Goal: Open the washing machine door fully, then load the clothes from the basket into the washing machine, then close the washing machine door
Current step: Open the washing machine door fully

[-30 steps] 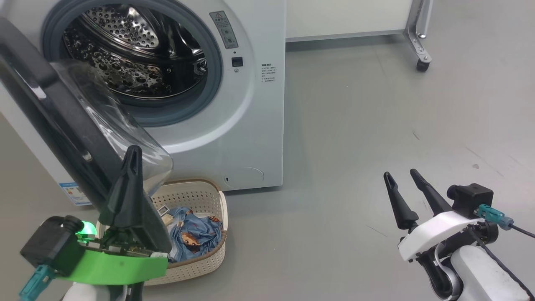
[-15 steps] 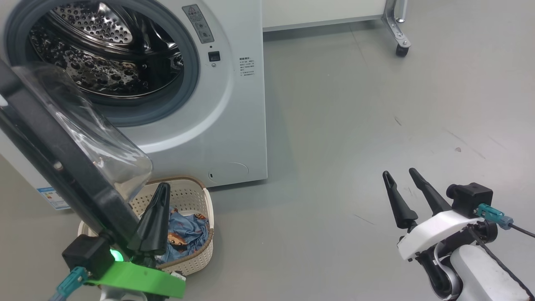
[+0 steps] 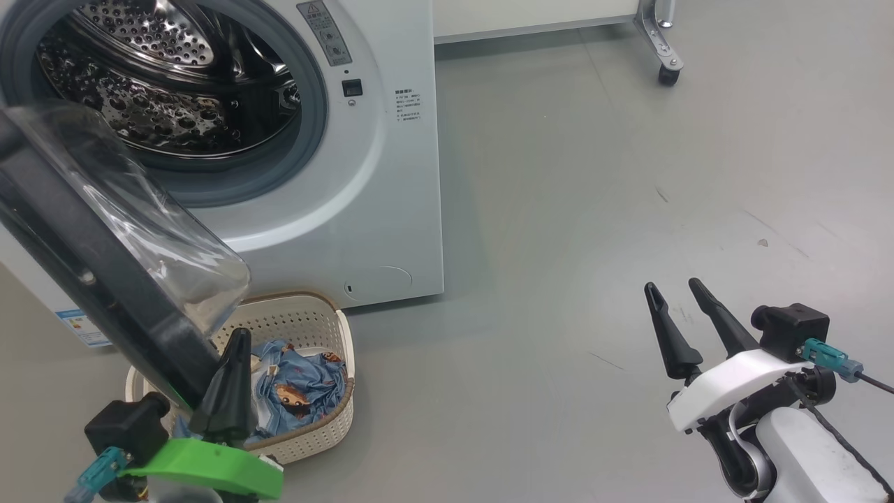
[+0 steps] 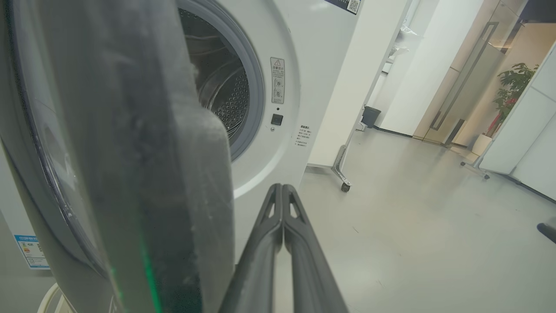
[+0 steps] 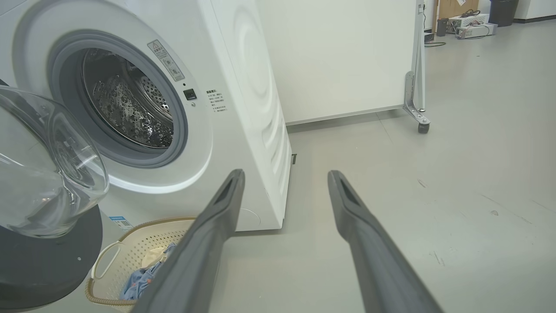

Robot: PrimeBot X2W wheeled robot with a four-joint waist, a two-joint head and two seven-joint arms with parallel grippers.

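Note:
The white washing machine (image 3: pixel 391 181) stands at the upper left, its steel drum (image 3: pixel 160 98) exposed. The washing machine door (image 3: pixel 91 279) hangs open toward me, black rim edge-on, clear glass bulging to the right. Below it the cream basket (image 3: pixel 314 314) sits on the floor with blue printed clothes (image 3: pixel 300 381) inside. My left gripper (image 3: pixel 237 339) is shut and empty, right beside the rim's lower end, over the basket; whether it touches is unclear. The left wrist view shows the door (image 4: pixel 108 152) close on the left of the gripper (image 4: pixel 282 188). My right gripper (image 3: pixel 672 286) is open over bare floor.
A white panel on a metal stand with a caster (image 3: pixel 667 73) is behind the machine's right side. Grey floor (image 3: pixel 594 209) stretches open to the right of the machine and basket. The right wrist view shows the basket (image 5: pixel 143 250) low on the left.
The camera has shifted, so the scene sits further left. My left gripper has dropped from beside the door glass to the rim's lower end, and the door stands slightly wider. The right arm is unchanged.

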